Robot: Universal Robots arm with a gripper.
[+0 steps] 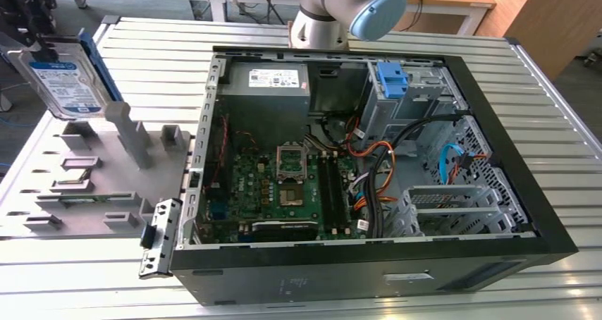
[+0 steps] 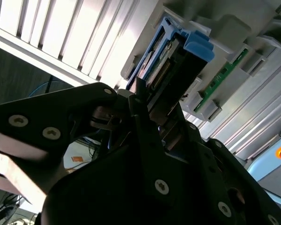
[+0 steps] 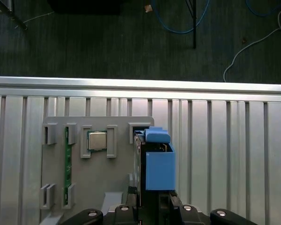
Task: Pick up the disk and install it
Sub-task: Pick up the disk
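The disk point(image 1: 64, 80) is a silver drive with a white-and-blue label in a blue bracket. It stands tilted on edge at the exterior view's far left, over the grey fixture plate point(image 1: 89, 193). My gripper point(image 2: 150, 101) is shut on it, one black finger on each flat side. In the first wrist view the disk point(image 3: 157, 164) shows edge-on with its blue bracket, reaching out from the gripper point(image 3: 150, 206) over the corner of the fixture plate point(image 3: 98, 183). I cannot tell whether its far end still touches the fixture.
The open computer case point(image 1: 526, 193) lies at the exterior view's right with its motherboard point(image 1: 282, 186), grey power supply point(image 1: 273, 80), cables and a blue bracket point(image 1: 390, 77) in the drive bay. The arm's base point(image 1: 325, 20) stands behind it. The fixture holds a processor point(image 3: 97, 139) and a memory stick point(image 3: 67, 164).
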